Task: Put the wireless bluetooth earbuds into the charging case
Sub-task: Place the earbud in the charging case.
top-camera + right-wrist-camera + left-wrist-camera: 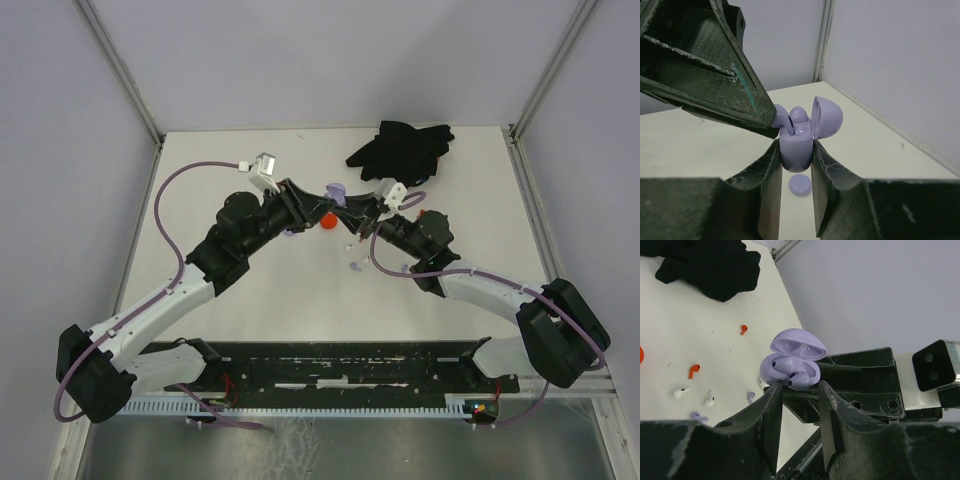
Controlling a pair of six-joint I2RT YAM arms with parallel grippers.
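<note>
Above table (pixel 225 150), right tool (pixel 795 146) gripping lavender case (pixel 826 117), left tool (pixel 800 387) parted, loose earbuds (pixel 694 371), black cloth (pixel 710 265) nearby.

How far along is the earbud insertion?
Done: the lavender plastic clamshell charging case is open and gripped in the right claw. In hand: a lavender stemmed earbud rests at the case mouth, at the left claw's open tips; seating unclear. Remaining: red stemmed earbuds and white stemmed earbuds lie loose on the white table.
</note>
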